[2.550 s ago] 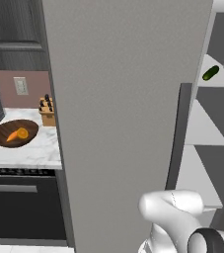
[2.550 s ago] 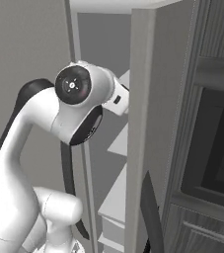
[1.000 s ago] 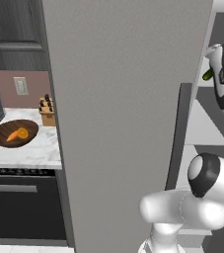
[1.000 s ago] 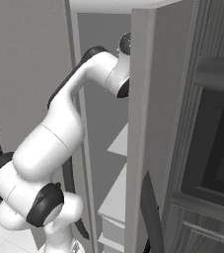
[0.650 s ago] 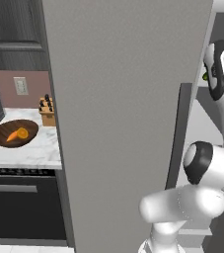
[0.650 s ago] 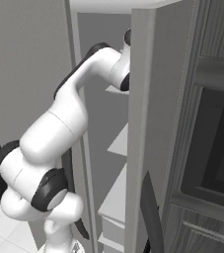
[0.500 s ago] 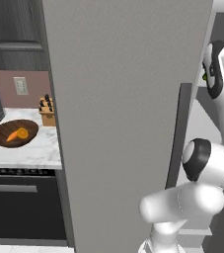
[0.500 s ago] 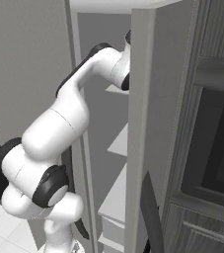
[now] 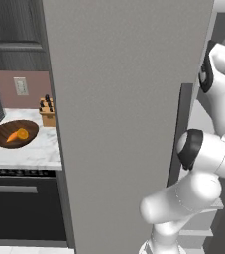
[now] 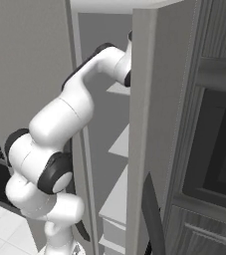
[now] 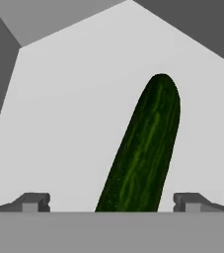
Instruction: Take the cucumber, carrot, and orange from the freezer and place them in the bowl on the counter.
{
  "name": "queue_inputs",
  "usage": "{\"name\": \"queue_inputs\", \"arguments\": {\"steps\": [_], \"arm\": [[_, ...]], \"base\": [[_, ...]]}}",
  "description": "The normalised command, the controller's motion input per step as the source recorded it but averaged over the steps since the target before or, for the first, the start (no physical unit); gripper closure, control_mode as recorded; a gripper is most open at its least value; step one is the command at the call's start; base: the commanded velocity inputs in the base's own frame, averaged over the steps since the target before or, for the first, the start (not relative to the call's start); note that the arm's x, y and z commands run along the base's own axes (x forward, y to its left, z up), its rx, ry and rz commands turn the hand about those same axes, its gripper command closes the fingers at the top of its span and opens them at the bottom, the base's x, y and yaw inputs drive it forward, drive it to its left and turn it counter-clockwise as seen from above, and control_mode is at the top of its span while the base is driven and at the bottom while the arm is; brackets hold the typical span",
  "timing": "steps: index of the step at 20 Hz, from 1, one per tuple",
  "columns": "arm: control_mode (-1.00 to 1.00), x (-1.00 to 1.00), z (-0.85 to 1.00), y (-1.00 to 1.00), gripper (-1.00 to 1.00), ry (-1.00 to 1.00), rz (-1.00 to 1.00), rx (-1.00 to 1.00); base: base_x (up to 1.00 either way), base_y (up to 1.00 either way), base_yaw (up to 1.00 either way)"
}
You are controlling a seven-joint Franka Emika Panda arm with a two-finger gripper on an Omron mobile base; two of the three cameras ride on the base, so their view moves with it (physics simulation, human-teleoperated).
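My arm reaches into the freezer (image 9: 129, 124). On the counter (image 9: 32, 151), the bowl (image 9: 5, 139) holds carrot (image 9: 13, 136) and orange (image 9: 23, 133). The cucumber (image 11: 142, 153) lies on a white shelf between my wide-spread, empty gripper (image 11: 111, 201) fingers.

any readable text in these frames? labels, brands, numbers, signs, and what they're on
None: no readable text, label, brand, number or sign in any view.
Freezer: plain grey door, no badge.
Cucumber: pale streaks only, no sticker.
Bowl, knife block, wall outlet, counter: no markings.
Oven beside the freezer: no visible display or lettering.
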Motion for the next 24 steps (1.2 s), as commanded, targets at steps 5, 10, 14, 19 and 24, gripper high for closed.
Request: {"name": "queue_inputs", "arguments": {"steps": [5,10,14,19,24], "arm": [[-1.0,0.26,-0.29,0.0,1.0,0.09,0.0,0.0],[-1.0,0.03,0.0,0.0,1.0,0.0,0.0,0.0],[-1.0,-0.22,0.0,-0.04,1.0,0.0,0.0,0.0],[-1.0,-0.9,0.09,-0.14,1.0,-0.02,-0.01,0.07],[-1.0,-1.0,0.14,-0.04,1.0,-0.13,0.0,0.07]], "base": [[0.0,0.0,0.0],[0.0,0.0,0.0],[0.0,0.0,0.0],[0.0,0.0,0.0],[0.0,0.0,0.0]]}}
